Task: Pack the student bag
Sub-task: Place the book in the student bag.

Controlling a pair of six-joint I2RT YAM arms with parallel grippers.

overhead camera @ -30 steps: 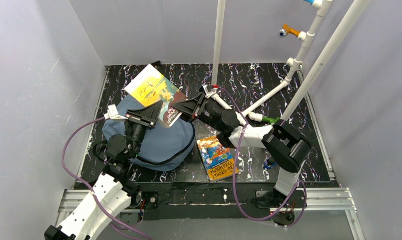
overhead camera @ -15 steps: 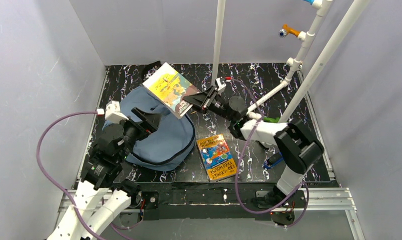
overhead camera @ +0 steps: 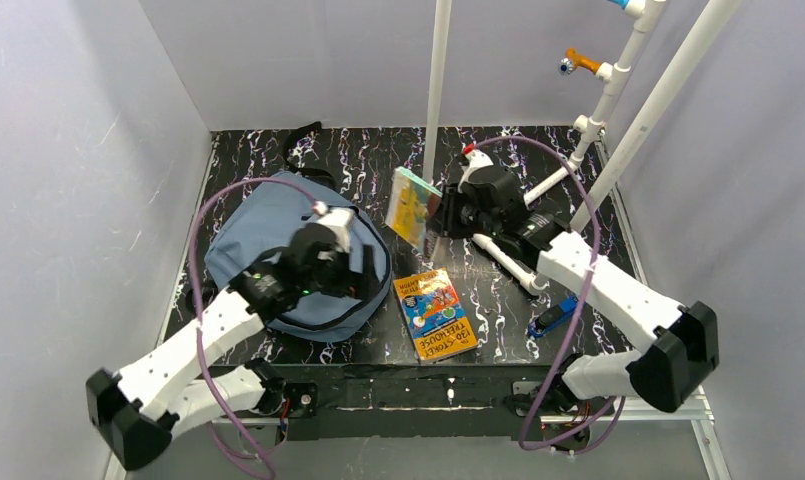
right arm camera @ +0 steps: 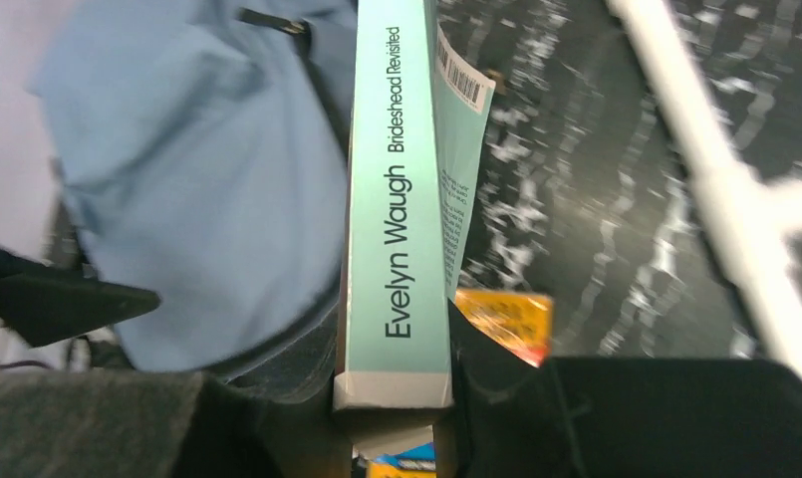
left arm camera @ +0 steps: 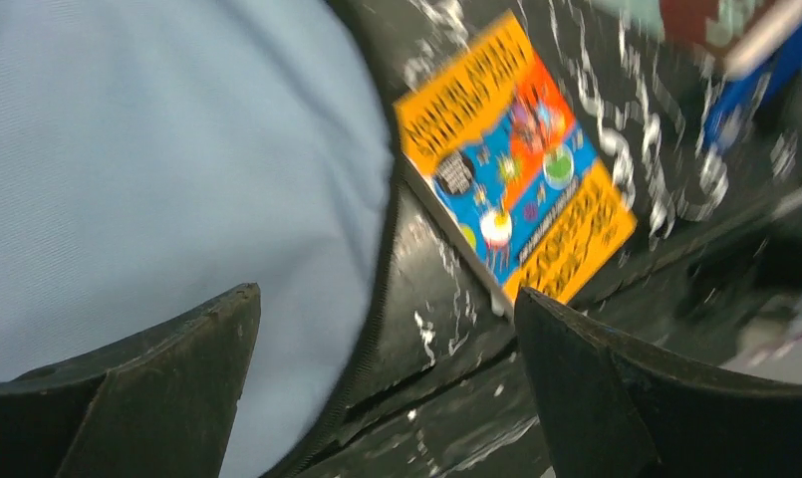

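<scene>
The student bag (overhead camera: 263, 235) lies flat at the left of the table, slate-blue with a black zipper edge (left arm camera: 382, 269). My left gripper (overhead camera: 363, 272) hovers over the bag's right edge, open and empty (left arm camera: 387, 383), facing an orange book (overhead camera: 435, 313) (left arm camera: 516, 189) that lies on the table. My right gripper (overhead camera: 436, 215) is shut on a paperback with a mint-green spine (right arm camera: 397, 199), and holds it on edge in the air just right of the bag (right arm camera: 197, 169). Its fingers (right arm camera: 516, 398) clamp the book's lower end.
A white pipe post (overhead camera: 438, 80) stands just behind the held book. Slanted white pipes (overhead camera: 628, 140) cross the back right. A small blue item (overhead camera: 551, 318) lies on the table right of the orange book. Grey walls close in both sides.
My left gripper has opened wide and come down lower over the bag, toward the front of the table. My right gripper carried the paperback right, off the bag, and turned it from face-up onto its edge.
</scene>
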